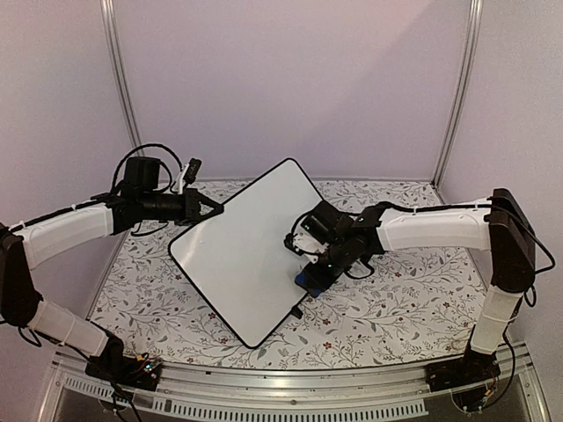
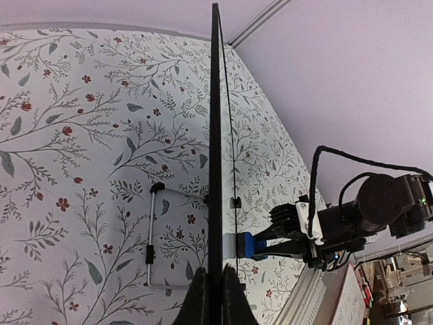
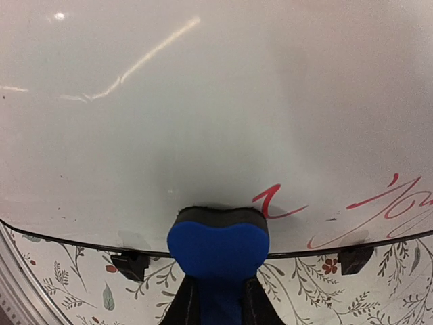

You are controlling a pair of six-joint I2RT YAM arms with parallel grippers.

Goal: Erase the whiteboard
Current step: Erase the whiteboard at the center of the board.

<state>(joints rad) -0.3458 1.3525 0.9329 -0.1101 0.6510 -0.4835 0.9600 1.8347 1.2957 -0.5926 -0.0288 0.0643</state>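
The whiteboard sits mid-worktop, turned like a diamond and apparently propped on its footed edge. The left pincer is clamped on the board's thin rim at about 10 o'clock of the board. The right pincer is closed on a blue eraser, whose pad meets the board face near the footed edge, around 4 o'clock. Red marker strokes remain just at 1 to 2 o'clock of the eraser, with more farther that way. To wipe well, I would keep the pad flat and pressed, sweep toward 1 to 2 o'clock along that edge, and keep the left grip firm so the board cannot swing. No container shows.
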